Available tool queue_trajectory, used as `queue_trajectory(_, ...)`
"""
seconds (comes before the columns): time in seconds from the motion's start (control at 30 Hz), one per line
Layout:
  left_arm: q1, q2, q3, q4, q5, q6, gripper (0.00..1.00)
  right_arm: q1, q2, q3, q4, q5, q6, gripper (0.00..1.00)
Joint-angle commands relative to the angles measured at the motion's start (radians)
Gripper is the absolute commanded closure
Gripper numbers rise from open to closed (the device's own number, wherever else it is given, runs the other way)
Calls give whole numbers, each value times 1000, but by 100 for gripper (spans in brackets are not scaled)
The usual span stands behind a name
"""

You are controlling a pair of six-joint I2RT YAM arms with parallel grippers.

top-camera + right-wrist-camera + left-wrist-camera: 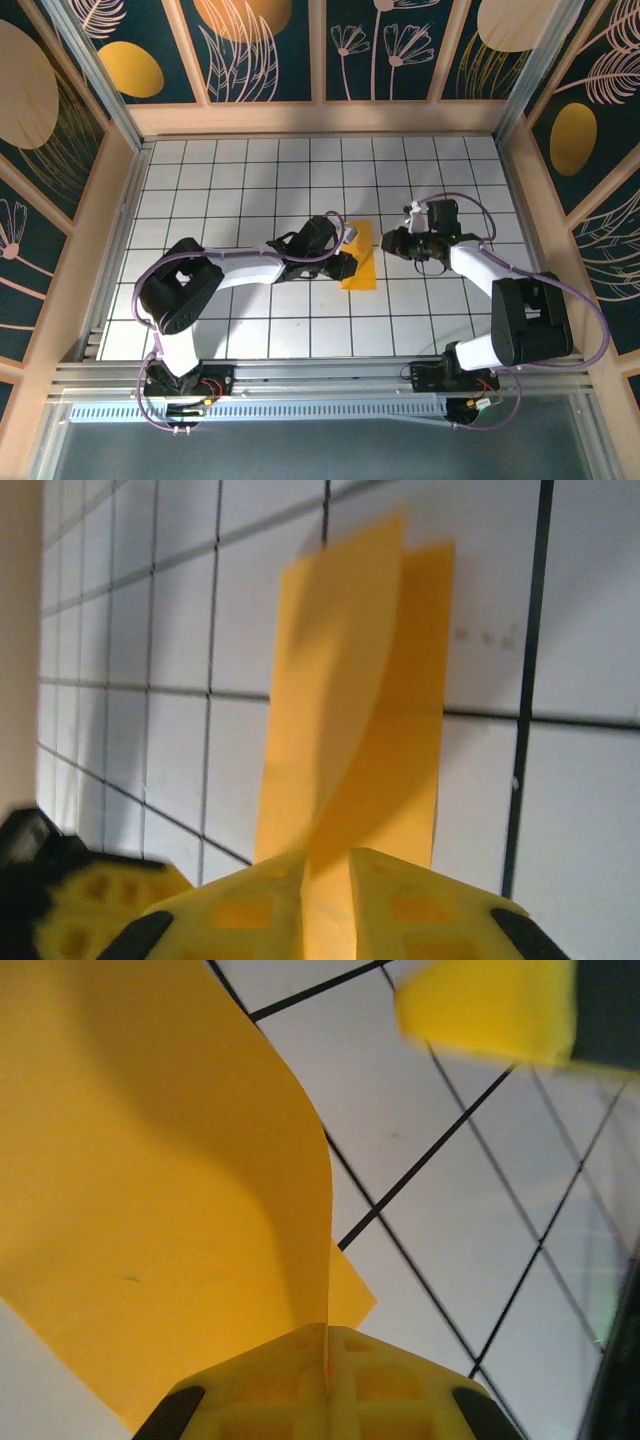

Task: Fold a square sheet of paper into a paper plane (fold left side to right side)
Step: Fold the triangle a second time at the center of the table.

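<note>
Two grippers: only the left one is pinching the sheet; the right one is empty beside it.
Left gripper: the pads are pressed together on a thin edge of the square sheet of paper; in the overhead view it sits at the sheet's left side.
Right gripper: the fingers are still closing, with both layers in view beyond the gap; from above it is at the sheet's upper right.
Sheet: it lies mid-way across the grid table, between the two grippers, looking like a narrow upright strip from above. The top layer bows upward and is not flat on the lower one.
Step in hand: judging by that bowed flap, the left half is being laid over the right and the crease is not yet pressed.
Alignment: in the right wrist view the far edges of the two layers appear offset; they should meet before any pressing.
Doing it well: keep one pinch as the anchor, lower the flap gently, and flatten from the free edges toward the fold.
Risk: pulling both ways could skew or wrinkle such thin paper.
</note>
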Motion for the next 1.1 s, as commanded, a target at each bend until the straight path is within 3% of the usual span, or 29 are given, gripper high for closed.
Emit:
queue_trajectory(0.0,18,42,-18,118,141,-101,94,11,-32,-70,7,-49,17,97)
queue_trajectory(0.03,21,51,-17,120,148,-110,94,17,-34,-87,14,-54,24,100)
queue_trajectory(0.37,36,94,-47,152,165,-161,91,134,18,-172,72,-18,89,100)
queue_trajectory(1.07,73,99,-29,39,122,-51,81,138,119,-145,-12,92,50,100)
